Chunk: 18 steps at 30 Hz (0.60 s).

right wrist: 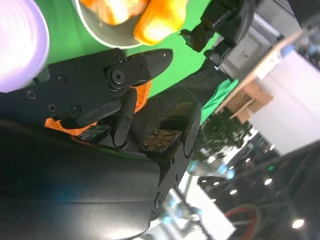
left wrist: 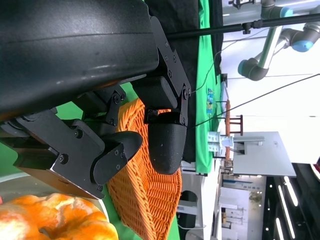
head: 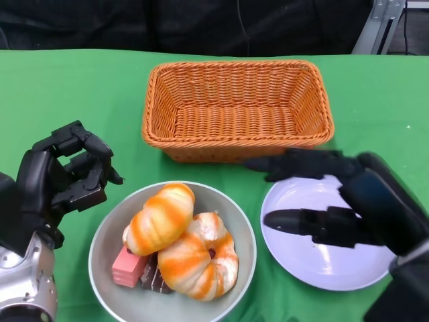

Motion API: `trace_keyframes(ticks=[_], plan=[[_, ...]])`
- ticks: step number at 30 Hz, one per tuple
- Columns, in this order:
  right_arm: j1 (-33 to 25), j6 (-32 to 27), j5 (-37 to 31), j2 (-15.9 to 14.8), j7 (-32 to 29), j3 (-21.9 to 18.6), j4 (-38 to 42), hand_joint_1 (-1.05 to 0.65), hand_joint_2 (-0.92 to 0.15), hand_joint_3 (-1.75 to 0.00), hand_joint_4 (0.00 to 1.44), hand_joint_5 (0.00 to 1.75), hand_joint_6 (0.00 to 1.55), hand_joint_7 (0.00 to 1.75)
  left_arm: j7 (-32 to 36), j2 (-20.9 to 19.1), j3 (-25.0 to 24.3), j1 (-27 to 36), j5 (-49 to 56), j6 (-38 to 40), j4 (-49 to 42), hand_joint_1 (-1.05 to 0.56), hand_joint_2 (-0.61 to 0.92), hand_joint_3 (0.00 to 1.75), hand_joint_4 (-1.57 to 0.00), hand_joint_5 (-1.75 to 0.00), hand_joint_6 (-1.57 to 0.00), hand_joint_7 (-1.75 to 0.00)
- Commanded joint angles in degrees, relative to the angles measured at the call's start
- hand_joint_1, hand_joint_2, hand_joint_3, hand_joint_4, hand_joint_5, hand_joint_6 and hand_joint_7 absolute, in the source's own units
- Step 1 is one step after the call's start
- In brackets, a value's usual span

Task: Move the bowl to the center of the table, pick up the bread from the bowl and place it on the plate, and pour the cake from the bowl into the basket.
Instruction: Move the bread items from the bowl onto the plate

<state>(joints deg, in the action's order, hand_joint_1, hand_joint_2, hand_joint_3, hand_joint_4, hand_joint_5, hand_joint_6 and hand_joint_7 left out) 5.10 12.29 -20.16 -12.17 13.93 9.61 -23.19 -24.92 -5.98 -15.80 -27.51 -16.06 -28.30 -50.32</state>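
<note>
a green-covered desk (head: 60, 87) is seen from above. a grey bowl (head: 107, 235) sits near the front edge, roughly in the middle of the desk, and holds two orange-striped bread rolls (head: 161, 218) lying against each other, with a pink piece of cake (head: 129, 265) and a dark piece beside it tucked at the rolls' near side. an orange woven basket (head: 238, 111) stands behind the bowl, and a pale plate (head: 322, 261) lies just to the bowl's right. the left robot hand (head: 67, 174) is held just beside the bowl's left rim, fingers curled in loosely, with nothing grasped. the right robot hand (head: 322, 194) hovers over the plate and the gap toward the basket, fingers stretched out and spread toward the bowl, released and holding nothing; it is blurred. judging from the layout, the bowl appears already centred, so the bread step seems to be in hand. the next move calls for the right robot hand to be brought across over the bowl, lowered onto the upper roll, and closed gently so the soft bread is not crushed and the cake is not disturbed.
</note>
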Motion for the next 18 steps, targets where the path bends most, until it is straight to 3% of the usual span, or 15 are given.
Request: trace_keyframes(ticks=[1, 10, 18], plan=[[3.20, -0.79, -3.16, -0.78, 0.31, 1.41, -1.28, -0.61, -0.88, 0.00, 0.60, 0.55, 0.69, 0.05, 1.19, -0.36, -0.17, -0.19, 0.32, -0.61, -0.44, 0.02, 0.43, 1.21, -0.80, -1.52, -0.90, -1.25], [10.55, -2.94, -8.91, 0.16, 2.06, 6.69, 0.28, -0.68, -0.86, 0.00, 0.63, 0.51, 0.70, 0.03, 3.34, -0.06, 0.03, 0.06, 1.66, -1.29, 0.07, 0.00, 0.47, 1.16, -0.83, -1.49, -0.92, -1.19], [12.73, -4.91, -12.86, 0.55, 2.76, 9.96, 0.41, -0.72, -0.89, -0.01, 0.66, 0.47, 0.70, 0.01, 7.44, 0.21, 0.56, 0.25, 3.20, 0.47, 2.35, -0.01, 0.48, 1.10, -0.88, -1.42, -0.95, -1.16]])
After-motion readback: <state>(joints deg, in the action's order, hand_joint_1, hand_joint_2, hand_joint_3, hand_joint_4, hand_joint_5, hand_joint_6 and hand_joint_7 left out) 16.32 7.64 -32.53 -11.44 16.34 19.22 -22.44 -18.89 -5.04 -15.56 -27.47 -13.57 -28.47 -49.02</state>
